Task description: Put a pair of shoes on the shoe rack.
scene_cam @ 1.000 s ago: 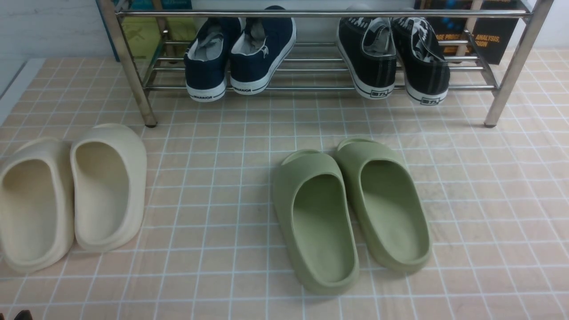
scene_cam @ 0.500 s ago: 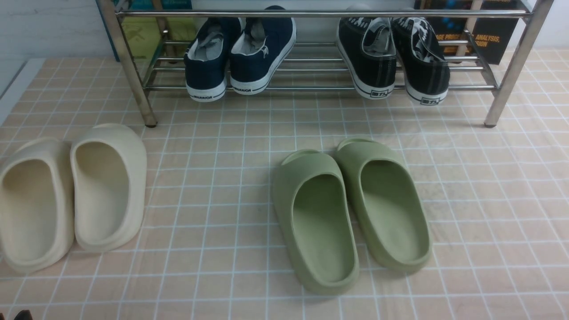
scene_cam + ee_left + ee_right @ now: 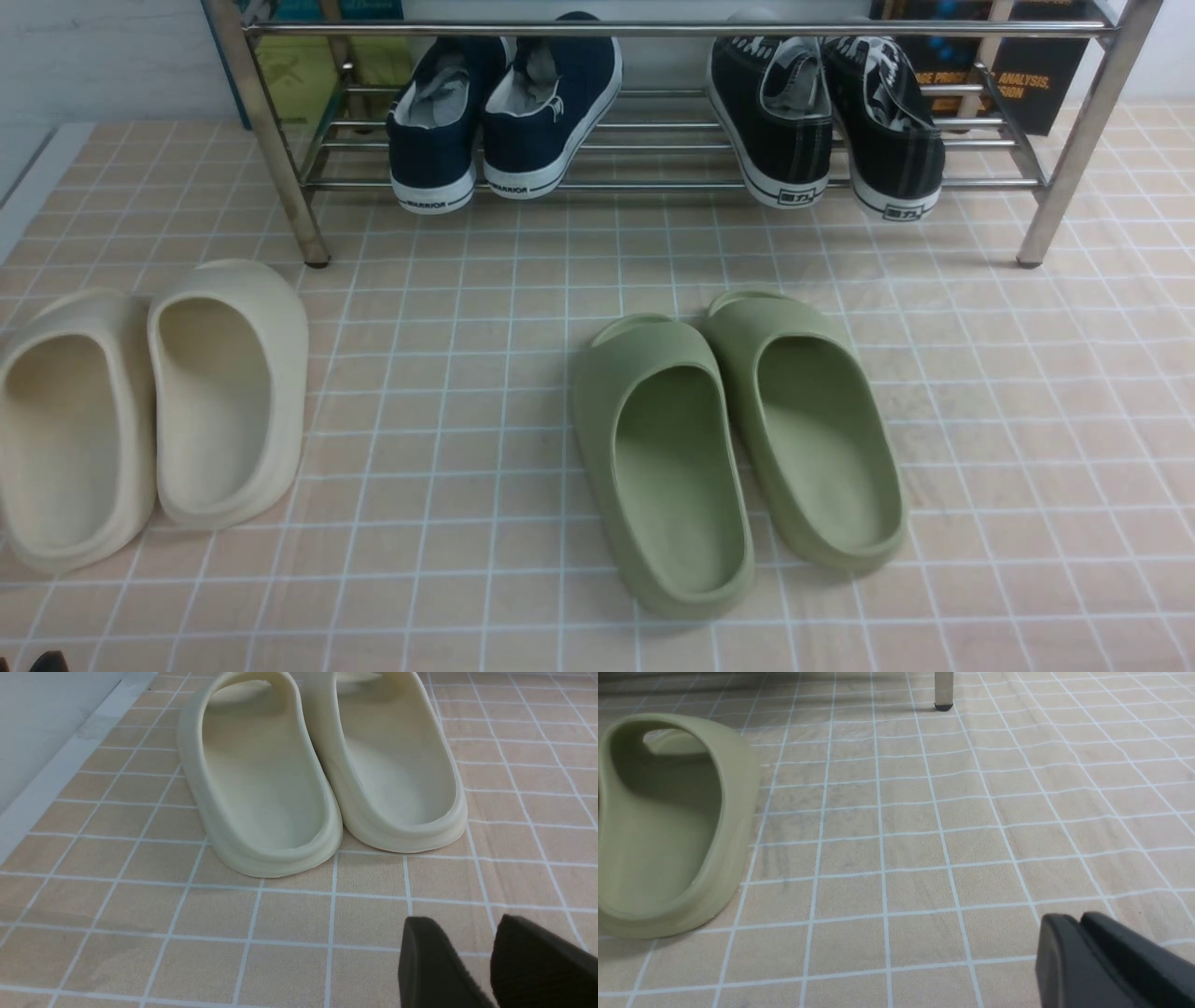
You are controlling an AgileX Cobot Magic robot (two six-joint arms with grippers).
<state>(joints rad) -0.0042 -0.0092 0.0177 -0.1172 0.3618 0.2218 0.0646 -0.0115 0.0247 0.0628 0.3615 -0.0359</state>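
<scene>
Beside the left claw [image 3: 472, 952], released and empty, lie cream slides [image 3: 322, 765]; the right claw [image 3: 1078, 942], clenched and empty, hovers near a green slide [image 3: 668, 826]; shoes [image 3: 826, 121] sit on the rack [image 3: 1083, 131].

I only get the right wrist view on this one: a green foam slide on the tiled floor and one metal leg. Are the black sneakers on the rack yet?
Observer: Yes. The front view shows both black canvas sneakers with white soles resting on the lower bars of the shiny silver metal-tube shoe rack, toward its right end, heels facing the camera.
Operator: Anything else on that shelf?
Observer: A pair of navy blue sneakers marked WARRIOR sits to the left of them.
Operator: And the left hand?
Observer: The left wrist view shows the left hand open and empty, near a pair of cream foam slides on the floor.
</scene>
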